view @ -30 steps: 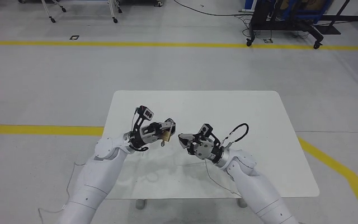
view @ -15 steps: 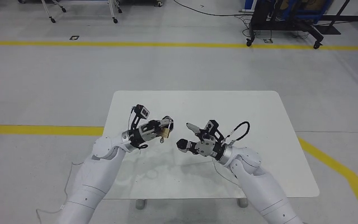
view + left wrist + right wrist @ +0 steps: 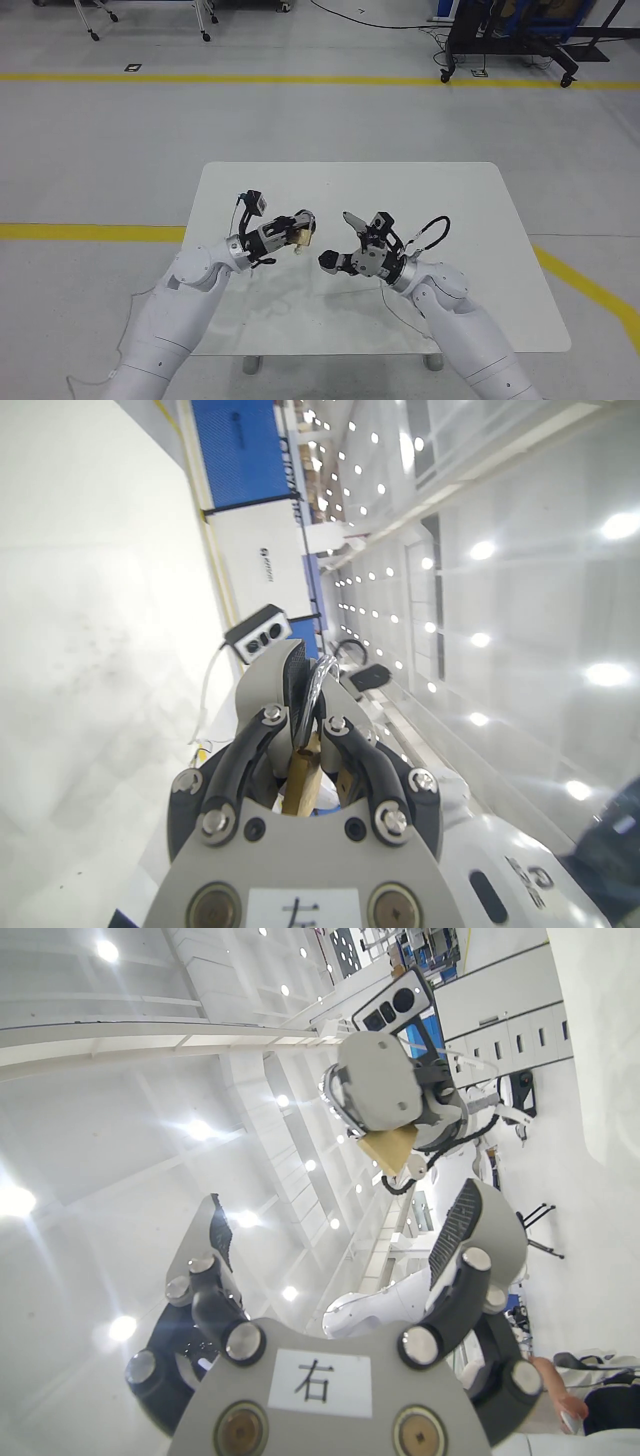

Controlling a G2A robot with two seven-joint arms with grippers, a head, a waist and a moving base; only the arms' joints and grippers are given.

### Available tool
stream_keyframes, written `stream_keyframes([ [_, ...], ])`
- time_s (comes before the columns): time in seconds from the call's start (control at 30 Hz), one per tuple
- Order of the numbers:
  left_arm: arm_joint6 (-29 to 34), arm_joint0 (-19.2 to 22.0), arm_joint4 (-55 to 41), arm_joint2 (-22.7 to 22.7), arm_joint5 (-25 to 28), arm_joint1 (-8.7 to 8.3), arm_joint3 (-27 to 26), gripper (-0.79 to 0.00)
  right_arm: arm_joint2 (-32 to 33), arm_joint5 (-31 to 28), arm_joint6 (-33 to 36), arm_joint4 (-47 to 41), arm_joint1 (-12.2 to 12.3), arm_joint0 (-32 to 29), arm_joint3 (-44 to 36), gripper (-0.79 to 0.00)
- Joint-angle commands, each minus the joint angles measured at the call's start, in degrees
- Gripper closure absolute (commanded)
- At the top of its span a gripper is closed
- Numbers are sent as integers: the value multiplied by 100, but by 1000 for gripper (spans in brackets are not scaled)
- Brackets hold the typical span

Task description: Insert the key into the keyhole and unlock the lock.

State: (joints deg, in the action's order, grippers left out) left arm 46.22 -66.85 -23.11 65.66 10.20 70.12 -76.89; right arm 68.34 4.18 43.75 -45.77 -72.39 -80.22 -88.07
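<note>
A brass padlock (image 3: 300,237) is held above the white table (image 3: 450,200) with my left gripper (image 3: 297,229) shut on it. In the left wrist view the fingers (image 3: 295,680) pinch the steel shackle (image 3: 320,680), and the brass body (image 3: 302,780) lies back toward the palm. My right gripper (image 3: 340,241) hangs a short way to the padlock's right, open, with nothing between its fingers. From the right wrist view, the right gripper (image 3: 340,1223) stands wide open and faces the padlock (image 3: 390,1153) in the left gripper (image 3: 375,1083), with a clear gap between them.
Both arms hover over the table's middle front. A black cable loop (image 3: 432,233) stands off the right wrist. The table's back half and right side (image 3: 480,280) are bare. Yellow floor lines (image 3: 90,232) run past the table, and carts stand far behind.
My right gripper's fingers have spread wider and the hand has turned and drawn back a little to the right. The left gripper has carried the padlock slightly right.
</note>
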Motion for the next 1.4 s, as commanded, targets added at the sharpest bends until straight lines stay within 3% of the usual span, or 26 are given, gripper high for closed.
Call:
stream_keyframes([
  [0.0,-515,-42,185,-50,-425,15,-198,0,57,-314,-358,525,24,-104,-179,-785],
  [0.17,-1000,-71,51,-211,-1121,71,-564,0,104,-982,-893,1698,78,-429,-568,-785],
  [0.47,-1097,-104,-73,-192,-1097,82,-593,0,105,-1086,-1046,1844,80,-509,-635,-785],
  [0.5,-1173,-163,-195,-173,-958,93,-597,0,105,-1086,-1046,1844,80,-509,-635,-730],
  [0.53,-1206,-201,-305,-165,-799,105,-569,0,72,-1091,-1012,1777,75,-528,-655,-357],
  [0.6,-1270,-239,-578,-169,-391,143,-464,0,34,-1199,-865,1621,70,-573,-630,-246],
  [0.83,-1362,34,-1097,-535,544,336,72,0,-70,-1592,-872,1510,41,-587,-439,-240],
  [1.07,-1276,351,-1420,-850,764,501,516,0,-306,-2076,-1254,2026,-4,-580,-442,-280],
  [1.37,-1142,480,-1484,-904,899,585,811,0,-557,-2144,-1787,2328,-81,-388,-399,-320],
])
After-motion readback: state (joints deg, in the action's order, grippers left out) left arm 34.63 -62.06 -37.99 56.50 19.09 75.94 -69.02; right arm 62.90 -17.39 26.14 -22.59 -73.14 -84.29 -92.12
